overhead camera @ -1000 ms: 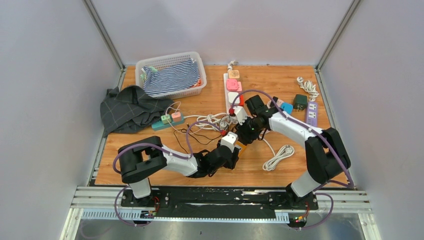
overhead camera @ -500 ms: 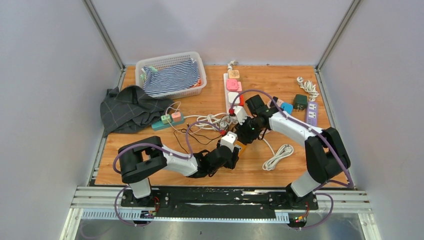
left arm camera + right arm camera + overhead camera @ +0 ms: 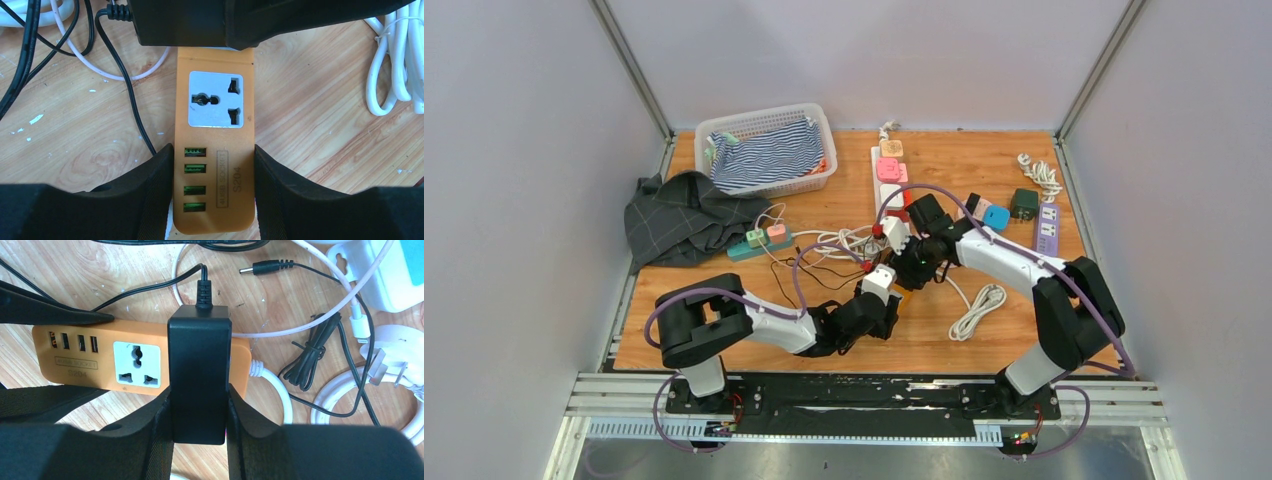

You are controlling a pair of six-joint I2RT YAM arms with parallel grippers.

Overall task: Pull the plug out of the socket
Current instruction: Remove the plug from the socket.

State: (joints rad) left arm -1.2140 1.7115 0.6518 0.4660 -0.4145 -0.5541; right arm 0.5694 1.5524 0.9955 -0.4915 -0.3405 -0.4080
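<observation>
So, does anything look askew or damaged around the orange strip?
Nothing damaged. The orange strip lies flat in the left gripper; the black adapter is over one end of it, clamped by the right gripper. Only the loose cables around it are tangled.

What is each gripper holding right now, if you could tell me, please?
The left gripper is closed on the orange power strip, at its USB end.
The right gripper is closed on the black plug.
</observation>
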